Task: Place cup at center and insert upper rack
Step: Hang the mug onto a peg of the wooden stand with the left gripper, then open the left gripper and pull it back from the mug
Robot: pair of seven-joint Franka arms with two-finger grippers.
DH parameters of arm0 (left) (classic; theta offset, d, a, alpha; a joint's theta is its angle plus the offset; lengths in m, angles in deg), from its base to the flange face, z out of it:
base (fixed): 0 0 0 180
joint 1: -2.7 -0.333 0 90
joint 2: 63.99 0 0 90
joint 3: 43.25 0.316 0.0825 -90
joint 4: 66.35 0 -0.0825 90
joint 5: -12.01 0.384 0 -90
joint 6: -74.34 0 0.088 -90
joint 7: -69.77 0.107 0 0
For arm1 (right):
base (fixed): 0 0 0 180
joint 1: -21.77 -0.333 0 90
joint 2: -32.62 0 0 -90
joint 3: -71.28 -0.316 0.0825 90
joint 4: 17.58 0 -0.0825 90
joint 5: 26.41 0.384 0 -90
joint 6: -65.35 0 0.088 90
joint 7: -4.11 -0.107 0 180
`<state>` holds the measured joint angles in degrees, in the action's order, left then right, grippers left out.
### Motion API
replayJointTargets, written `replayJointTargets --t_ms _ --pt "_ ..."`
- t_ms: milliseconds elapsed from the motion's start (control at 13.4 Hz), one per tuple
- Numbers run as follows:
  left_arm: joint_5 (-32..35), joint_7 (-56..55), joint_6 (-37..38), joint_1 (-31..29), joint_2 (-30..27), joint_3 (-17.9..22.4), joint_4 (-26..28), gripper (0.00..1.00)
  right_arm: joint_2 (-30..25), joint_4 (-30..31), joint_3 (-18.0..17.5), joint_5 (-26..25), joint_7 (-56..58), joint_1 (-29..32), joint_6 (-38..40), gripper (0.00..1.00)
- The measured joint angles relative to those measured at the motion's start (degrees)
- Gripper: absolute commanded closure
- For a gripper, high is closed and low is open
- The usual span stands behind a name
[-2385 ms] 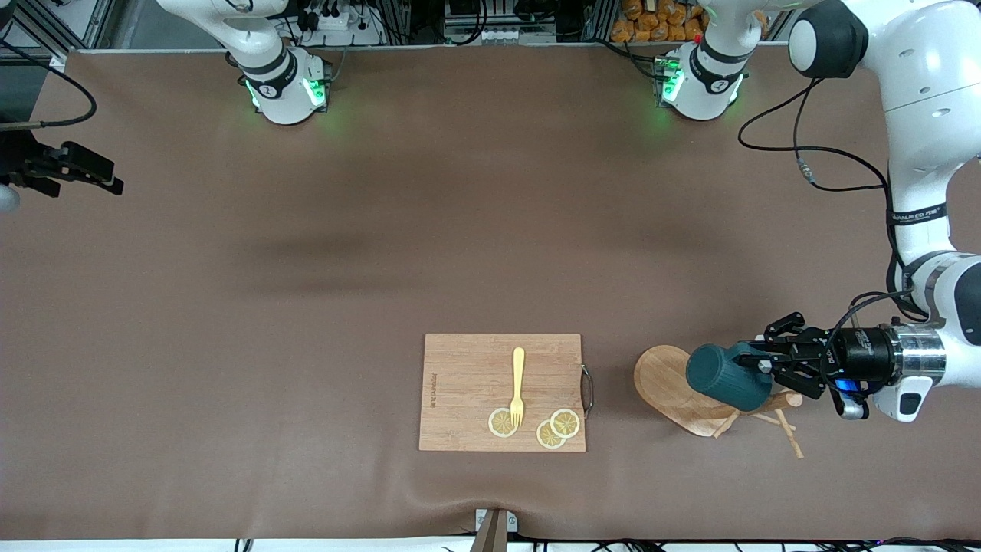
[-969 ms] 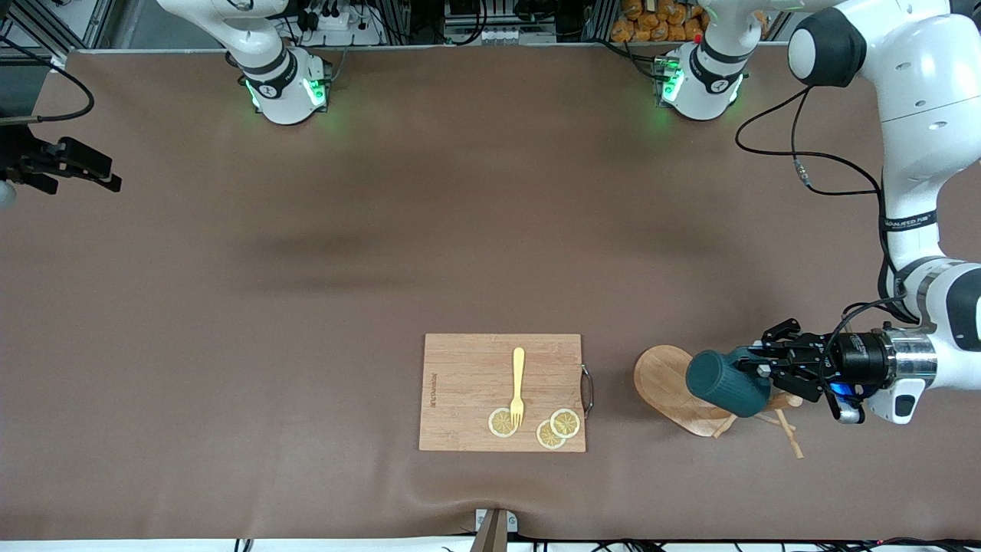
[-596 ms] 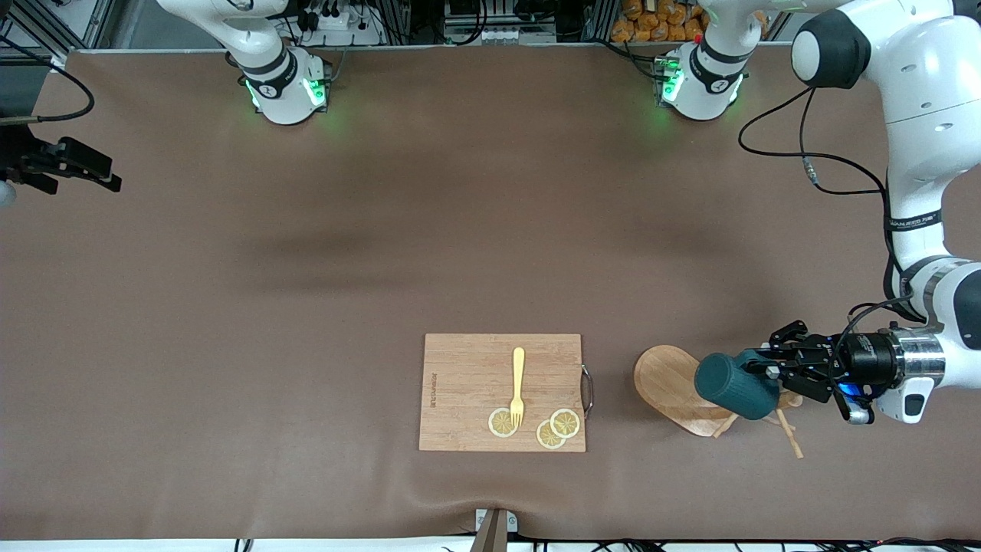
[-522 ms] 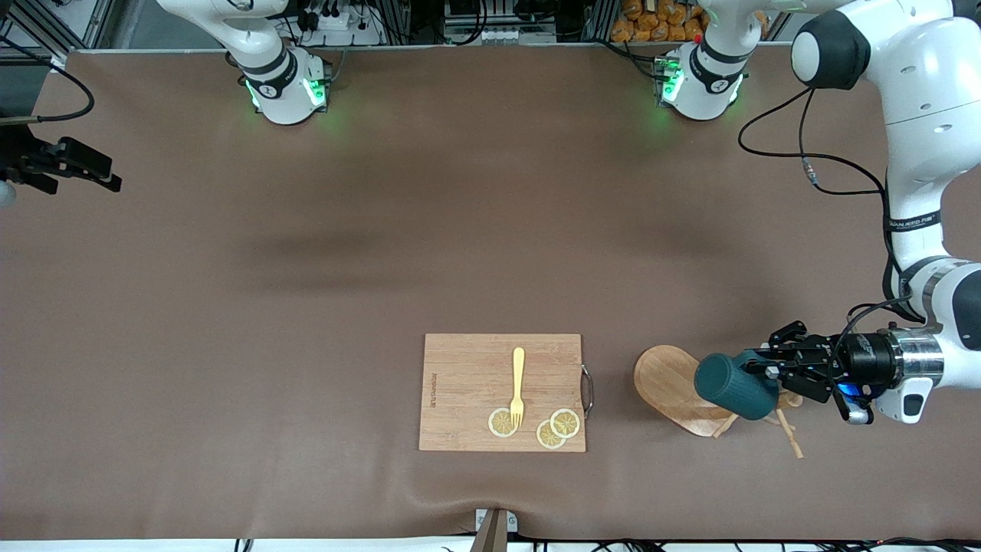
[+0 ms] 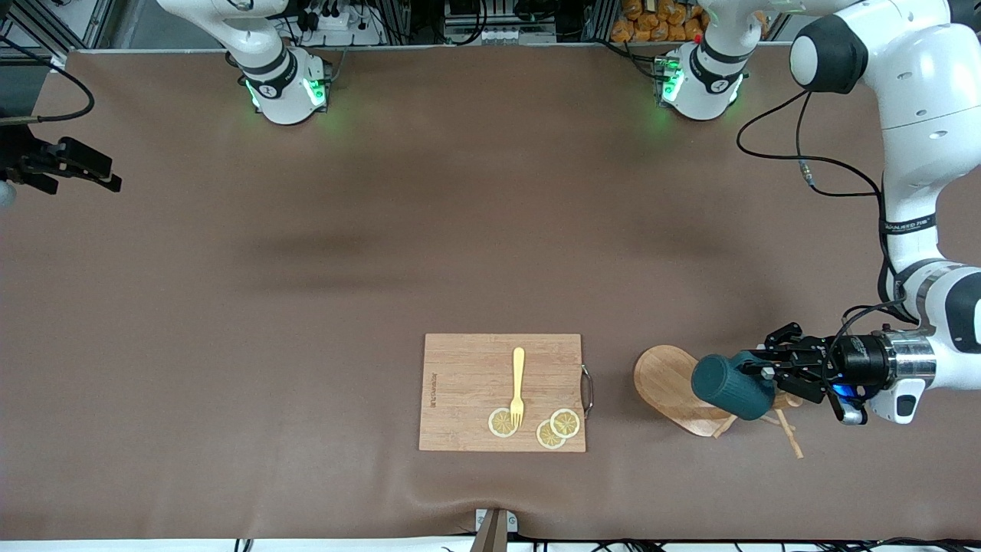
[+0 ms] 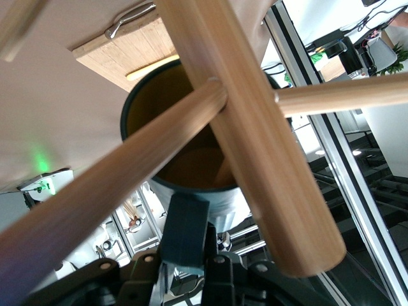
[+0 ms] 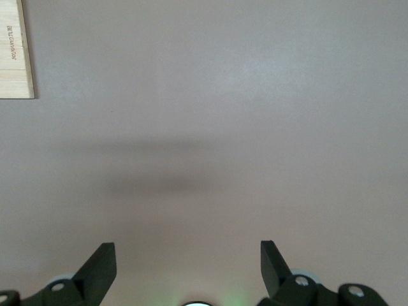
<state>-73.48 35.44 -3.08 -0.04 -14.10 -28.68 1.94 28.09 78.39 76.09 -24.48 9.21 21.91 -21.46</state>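
The dark teal cup (image 5: 728, 386) lies on its side in the air, just over the upper rack (image 5: 668, 381), a light wooden mug tree standing upright at the left arm's end of the table. My left gripper (image 5: 766, 372) is shut on the cup's handle (image 6: 185, 233). In the left wrist view the rack's pole (image 6: 255, 127) and a peg (image 6: 115, 191) cross the cup's mustard-yellow mouth (image 6: 191, 162). My right gripper (image 7: 188, 255) is open with nothing in it, over bare table; it waits at the right arm's end (image 5: 73, 165).
A rectangular wooden cutting board (image 5: 502, 392) with a yellow fork (image 5: 517, 386) and three lemon slices (image 5: 565, 422) lies beside the rack, toward the table's middle. The rack's thin pegs (image 5: 788, 437) stick out near the left gripper.
The left gripper with the cup has moved down a little. The right arm has not moved.
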Motion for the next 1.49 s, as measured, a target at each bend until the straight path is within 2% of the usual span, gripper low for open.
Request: replayJointTargets --t_ms 149,298,373,447,522,596,969,1490 --pt "0.0 0.0 0.0 0.0 0.1 0.0 0.0 0.78 0.0 0.0 0.0 0.0 0.0 0.0 0.0 0.00" --pt "0.0 0.0 0.0 0.0 0.2 0.0 0.0 0.77 0.0 0.0 0.0 0.0 0.0 0.0 0.0 0.00" --pt "0.0 0.0 0.0 0.0 0.2 0.0 0.0 0.71 0.0 0.0 0.0 0.0 0.0 0.0 0.0 0.00" --pt "0.0 0.0 0.0 0.0 0.2 0.0 0.0 0.56 0.0 0.0 0.0 0.0 0.0 0.0 0.0 0.00" --pt "-0.1 0.0 0.0 0.0 0.2 0.0 0.0 0.17 0.0 0.0 0.0 0.0 0.0 0.0 0.0 0.00" --pt "-0.1 0.0 0.0 0.0 0.2 0.0 0.0 0.00 0.0 0.0 0.0 0.0 0.0 0.0 0.0 0.00" --pt "-0.8 -1.6 0.0 0.0 0.1 -0.2 -0.8 0.00 0.0 0.0 0.0 0.0 0.0 0.0 0.0 0.00" --pt "-3.1 -13.8 0.6 -0.1 -3.7 -0.7 -2.6 0.00 0.0 0.1 0.0 0.0 0.0 0.0 -0.1 0.00"
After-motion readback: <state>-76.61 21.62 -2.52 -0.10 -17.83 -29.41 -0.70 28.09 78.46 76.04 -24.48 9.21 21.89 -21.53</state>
